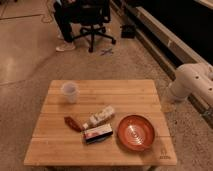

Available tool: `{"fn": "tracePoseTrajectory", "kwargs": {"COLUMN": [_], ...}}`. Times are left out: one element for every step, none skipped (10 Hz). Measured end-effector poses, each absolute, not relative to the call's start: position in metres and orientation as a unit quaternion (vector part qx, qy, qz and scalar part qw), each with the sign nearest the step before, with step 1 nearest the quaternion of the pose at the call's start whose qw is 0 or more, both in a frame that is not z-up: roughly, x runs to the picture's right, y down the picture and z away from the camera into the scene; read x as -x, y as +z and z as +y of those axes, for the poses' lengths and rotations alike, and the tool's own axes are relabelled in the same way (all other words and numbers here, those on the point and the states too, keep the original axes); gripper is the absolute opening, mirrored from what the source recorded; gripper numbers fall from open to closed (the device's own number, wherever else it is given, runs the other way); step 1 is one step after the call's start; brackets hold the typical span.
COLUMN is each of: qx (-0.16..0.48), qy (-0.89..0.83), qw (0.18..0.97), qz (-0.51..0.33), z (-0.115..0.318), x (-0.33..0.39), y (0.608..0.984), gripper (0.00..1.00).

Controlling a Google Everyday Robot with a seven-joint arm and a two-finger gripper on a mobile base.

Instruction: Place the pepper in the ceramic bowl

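The pepper [73,123] is small, dark red and tapered. It lies on the wooden table [125,97] left of centre, near the front. The ceramic bowl [136,133] is wide, reddish-orange with rings inside. It sits at the front right of the table and holds nothing. Only a white arm segment [192,82] shows at the right edge, off the table's right side. The gripper is out of view.
A translucent plastic cup [70,92] stands at the back left of the table. A small white bottle [100,117] lies near the middle. A red-and-white box [97,134] lies in front of it. An office chair [92,20] and a seated person are behind.
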State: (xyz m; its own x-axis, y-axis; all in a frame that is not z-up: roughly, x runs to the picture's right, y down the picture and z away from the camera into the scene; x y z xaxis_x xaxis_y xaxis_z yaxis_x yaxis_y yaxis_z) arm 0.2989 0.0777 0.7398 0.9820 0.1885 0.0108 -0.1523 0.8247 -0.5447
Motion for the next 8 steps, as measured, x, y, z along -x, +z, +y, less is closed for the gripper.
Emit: {"fn": "tracePoseTrajectory", "kwargs": {"qx": [0.283, 0.286, 0.285, 0.284, 0.282, 0.283, 0.285, 0.285], "qy": [0.087, 0.088, 0.090, 0.090, 0.090, 0.090, 0.087, 0.090], "qw": [0.954, 0.954, 0.954, 0.954, 0.955, 0.954, 0.954, 0.954], "qz": [-0.033, -0.031, -0.030, -0.031, -0.032, -0.031, -0.033, -0.030], "z": [0.0746, 0.0786, 0.0818, 0.0817, 0.0781, 0.0756, 0.0766, 0.0789], "x": [-0.2953, -0.2972, -0.2991, -0.2981, -0.2979, -0.2972, -0.2937, -0.2984], "y": [0.7438, 0.7413, 0.7389, 0.7380, 0.7381, 0.7402, 0.7421, 0.7394], "gripper": [0.41, 0.41, 0.41, 0.41, 0.41, 0.41, 0.41, 0.41]}}
